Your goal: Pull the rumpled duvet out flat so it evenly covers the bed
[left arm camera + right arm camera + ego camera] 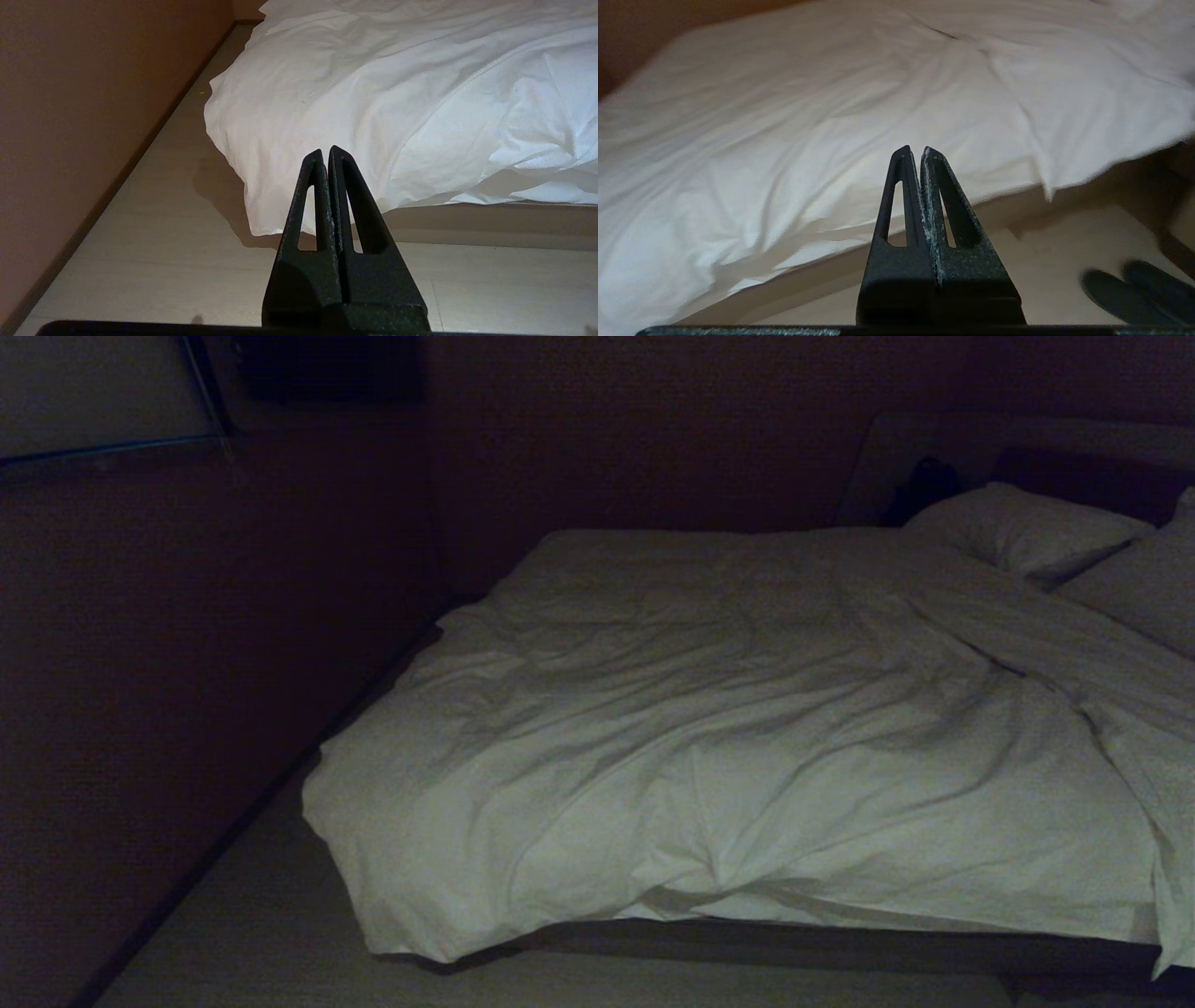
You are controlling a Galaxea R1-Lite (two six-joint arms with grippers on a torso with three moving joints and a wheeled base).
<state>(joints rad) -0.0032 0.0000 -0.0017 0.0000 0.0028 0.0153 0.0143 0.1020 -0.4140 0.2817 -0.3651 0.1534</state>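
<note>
The white duvet (709,737) lies spread over the bed (840,947), wrinkled, with its near left corner hanging down toward the floor. Neither arm shows in the head view. In the left wrist view my left gripper (326,151) is shut and empty, held low over the floor a short way from the duvet's hanging corner (261,205). In the right wrist view my right gripper (915,151) is shut too, holding nothing, apart from the duvet's near edge (878,219).
A wall (187,663) runs close along the bed's left side, leaving a narrow strip of pale floor (271,933). White pillows (1027,527) lie at the far right by the headboard (1074,448). A pair of dark slippers (1134,291) lies on the floor.
</note>
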